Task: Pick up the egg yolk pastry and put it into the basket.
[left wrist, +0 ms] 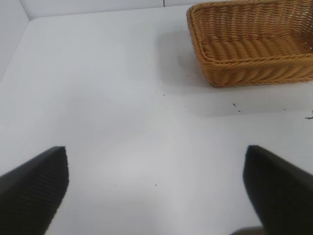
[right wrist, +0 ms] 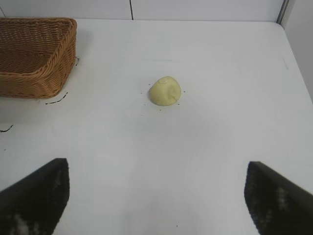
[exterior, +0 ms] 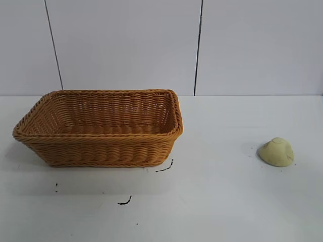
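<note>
Nearest in the right wrist view, the right gripper [right wrist: 156, 196] shows both dark fingers [right wrist: 34, 196] spread wide apart, nothing between them, only bare white table [right wrist: 220, 73] under the gap. Same for the left gripper [left wrist: 156, 191] in its own wrist view: fingers wide apart and empty, hovering over bare table, the basket [left wrist: 254, 63] further off ahead of it. Neither arm appears in the exterior view. Next out from the right gripper, roughly centred ahead of the gap, sits the egg yolk pastry [right wrist: 165, 91], alone on the table, well apart from the basket [right wrist: 34, 58]. In the exterior view the pastry [exterior: 276, 152] is tilted on its side at the right, a flatter face partly turned up; the basket [exterior: 101, 128] stands at the left, upright and empty, a few dark marks [exterior: 124, 201] on the table in front of it. Pick not yet started. Handling guess: light, soft, crumbly shell, matte so not very slippery, but the dome curve could squirt out of a hard pinch. Best hold looks like across the widest part of the dome, low near the table, gentle close. Farthest back is the pale panelled wall [exterior: 126, 45].
</note>
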